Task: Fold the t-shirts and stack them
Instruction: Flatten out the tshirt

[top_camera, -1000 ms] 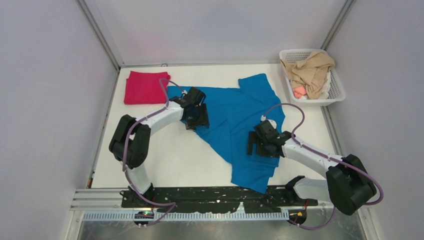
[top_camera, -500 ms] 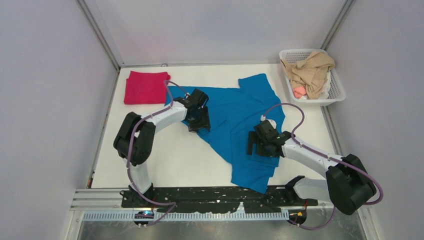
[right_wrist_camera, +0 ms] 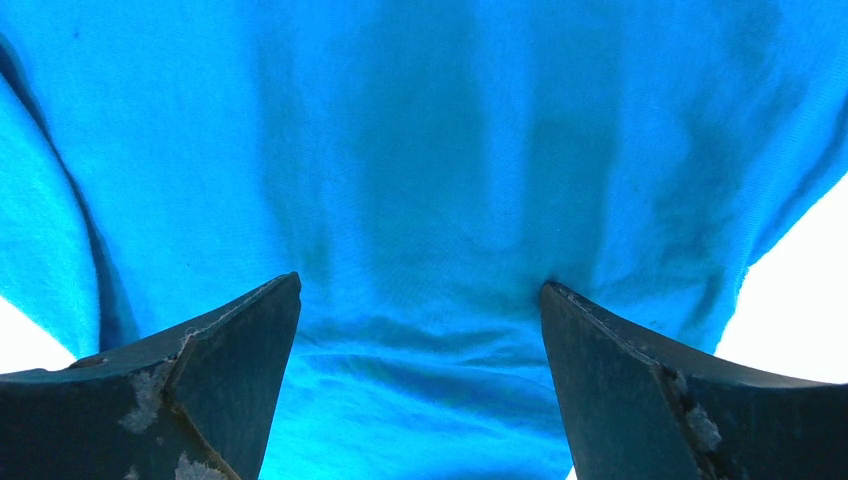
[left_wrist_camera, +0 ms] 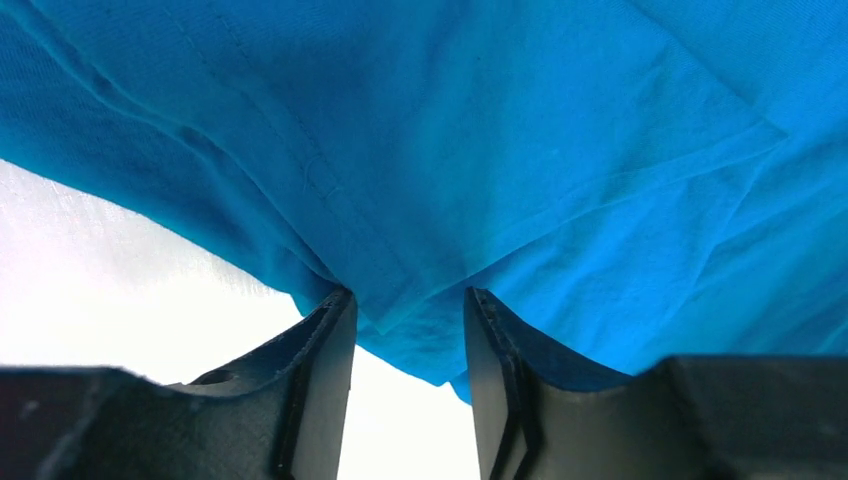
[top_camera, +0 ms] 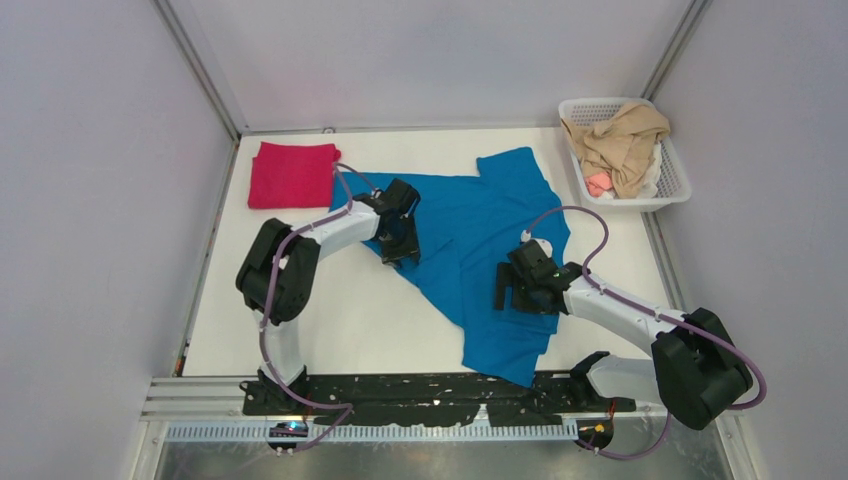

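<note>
The bright blue t-shirt [top_camera: 480, 225] is spread skewed and rumpled across the middle of the white table [top_camera: 330, 310], running from upper centre to lower centre of the overhead view. The crimson t-shirt [top_camera: 292, 175] is parked at upper left, already folded into a neat square, just beside the blue sleeve. That spot is presumably meant as the base of the stack.

The left gripper [left_wrist_camera: 410, 300] is set at the blue shirt's left edge. In its wrist view a doubled corner of hem is straddled by the fingers, which are half-parted with a clear gap. Nothing is judged to be clamped yet, since the cloth is so thin.

The right gripper [right_wrist_camera: 420, 290] is held low over the blue cloth, right of centre. Its fingers are spread wide and nothing is grasped. It is probably posted there to pin the fabric against dragging.

A white basket [top_camera: 672, 190] at upper right is left with a beige garment [top_camera: 625, 140] heaped in it.
</note>
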You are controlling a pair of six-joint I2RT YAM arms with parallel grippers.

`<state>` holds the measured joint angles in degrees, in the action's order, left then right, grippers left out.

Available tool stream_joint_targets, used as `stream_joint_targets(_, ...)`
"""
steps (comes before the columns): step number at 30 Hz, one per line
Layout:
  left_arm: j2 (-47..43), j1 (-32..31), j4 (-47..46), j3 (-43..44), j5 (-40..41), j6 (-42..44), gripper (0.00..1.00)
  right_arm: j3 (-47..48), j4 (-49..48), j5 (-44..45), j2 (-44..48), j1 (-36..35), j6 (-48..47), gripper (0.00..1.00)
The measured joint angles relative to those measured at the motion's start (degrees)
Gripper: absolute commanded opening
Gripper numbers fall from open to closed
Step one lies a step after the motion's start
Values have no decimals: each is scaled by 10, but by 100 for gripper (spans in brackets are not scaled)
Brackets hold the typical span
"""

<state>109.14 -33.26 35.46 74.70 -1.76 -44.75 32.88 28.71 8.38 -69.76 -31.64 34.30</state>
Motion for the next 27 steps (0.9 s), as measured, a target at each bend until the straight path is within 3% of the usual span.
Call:
stream_joint_targets(9,0,0,-1,5,0,-3,23,0,0,1,0,0,0,95)
stream_joint_targets(23,36,0,22,43,15,-3,20,0,0,1,0,0,0,95)
stream_joint_targets(25,36,0,31,43,21,-3,11,0,0,2,0,0,0,95)
stream_joint_targets(26,36,0,32,44,22,-3,0,0,0,2,0,0,0,95)
stream_joint_targets(27,36,0,34,44,24,-3,0,0,0,2,0,0,0,95)
